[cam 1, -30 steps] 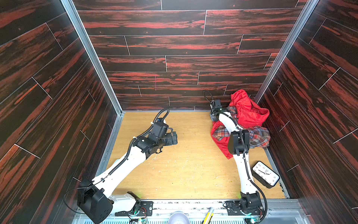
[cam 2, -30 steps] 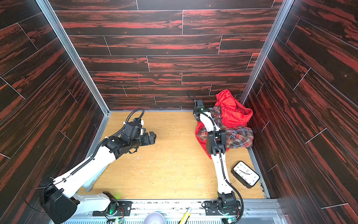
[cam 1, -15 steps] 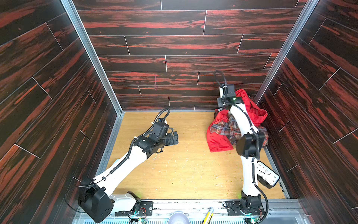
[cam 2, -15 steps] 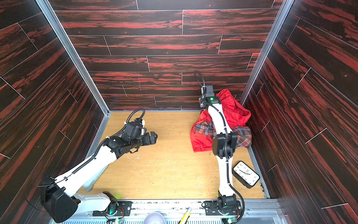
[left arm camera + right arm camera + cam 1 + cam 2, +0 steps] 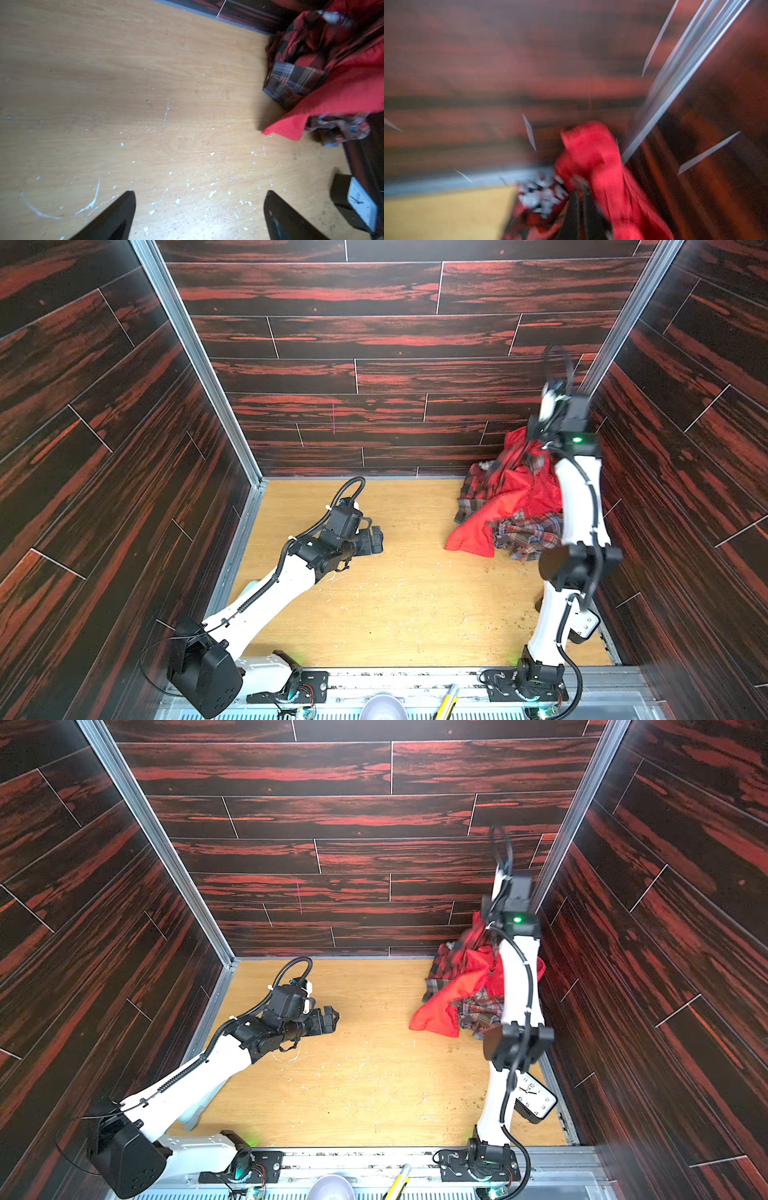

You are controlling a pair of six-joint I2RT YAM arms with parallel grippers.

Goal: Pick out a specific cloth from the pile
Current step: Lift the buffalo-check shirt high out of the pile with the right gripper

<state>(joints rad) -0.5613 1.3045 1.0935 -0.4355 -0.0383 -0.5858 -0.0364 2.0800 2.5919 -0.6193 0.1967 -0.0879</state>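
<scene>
My left gripper [image 5: 200,192] wide apart above the board [image 5: 145,83], my right gripper [image 5: 536,437] upper right, clamped, seemingly on the pile [image 5: 511,506]

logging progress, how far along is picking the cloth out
Done: nothing separated; the cloth sits tangled in the pile. In hand: right tool, shut, holds the pile's top up; blur hides which piece. To do: free the cloth; left tool idle, open.

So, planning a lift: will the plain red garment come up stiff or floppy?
Likely floppy: the red garment hangs in soft folds, its corner flat on the table. Probably light, looking thin. It overlaps the plaid shirt, so may drag that along.
</scene>
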